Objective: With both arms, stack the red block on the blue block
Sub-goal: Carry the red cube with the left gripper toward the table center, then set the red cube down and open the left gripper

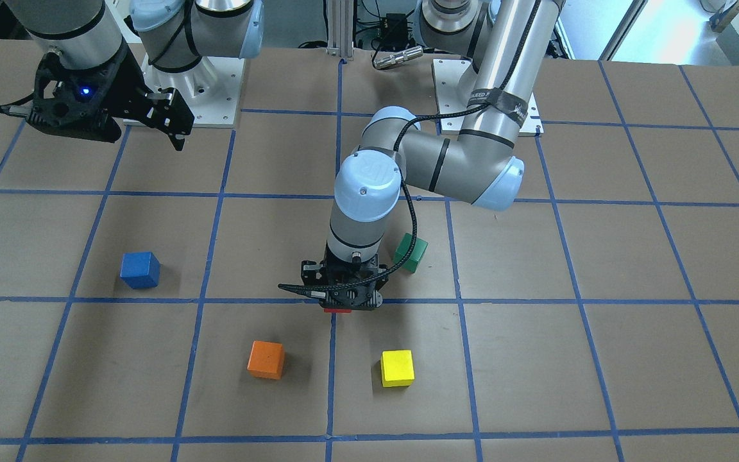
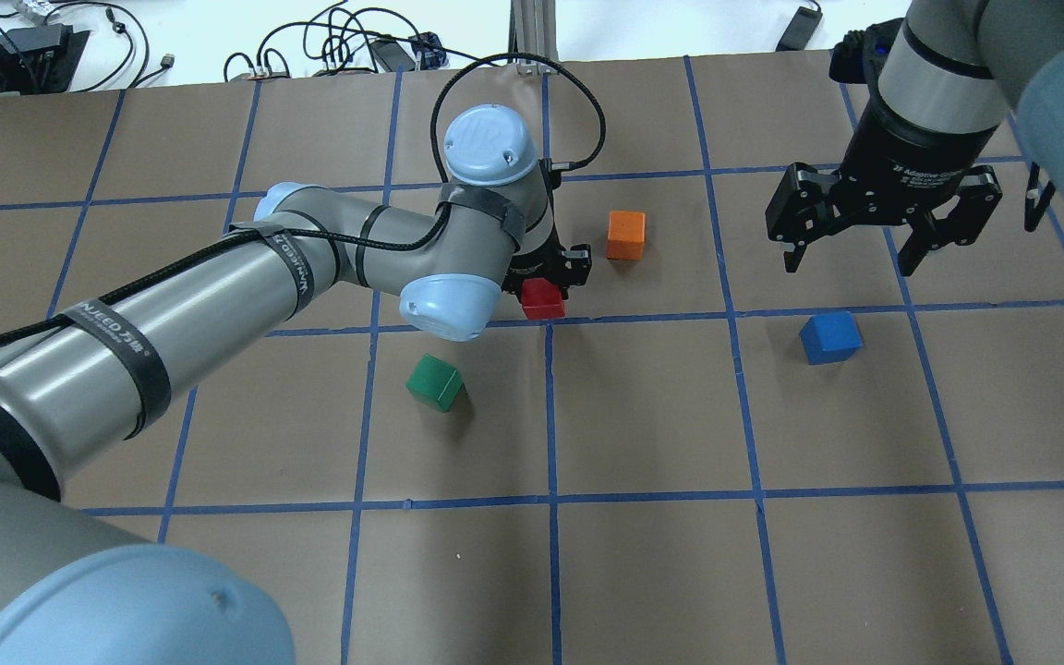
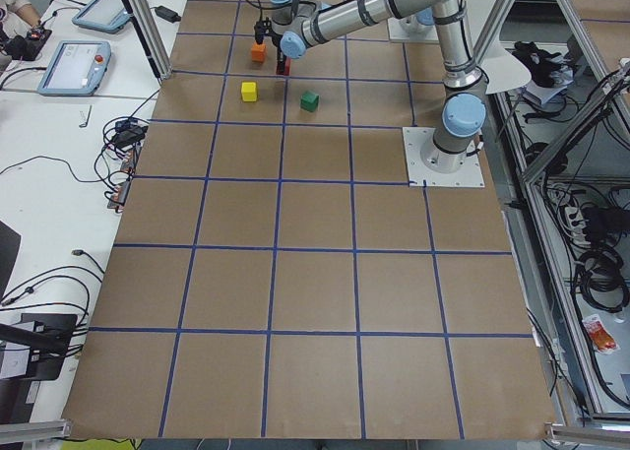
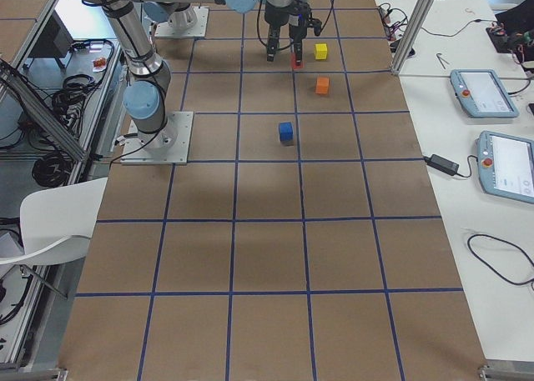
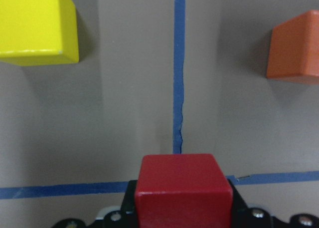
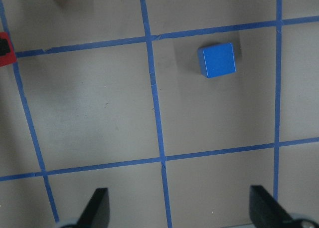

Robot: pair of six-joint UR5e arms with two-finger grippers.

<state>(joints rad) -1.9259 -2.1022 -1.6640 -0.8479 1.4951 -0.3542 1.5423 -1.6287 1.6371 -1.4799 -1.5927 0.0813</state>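
Observation:
The red block (image 5: 183, 188) sits between the jaws of my left gripper (image 1: 344, 300), which is shut on it at or just above the table, over a tape crossing. Only a red sliver (image 1: 337, 310) shows under the gripper in the front view, and the block also shows in the overhead view (image 2: 542, 298). The blue block (image 2: 830, 337) lies alone on the table, well apart from the red one; it also shows in the front view (image 1: 140, 269) and the right wrist view (image 6: 217, 60). My right gripper (image 2: 851, 259) hangs open and empty above the table, beyond the blue block.
An orange cube (image 1: 265, 359) and a yellow cube (image 1: 397, 367) lie in front of the left gripper. A green cube (image 1: 411, 252) lies close behind the left wrist. The brown table (image 1: 536, 359) carries a blue tape grid.

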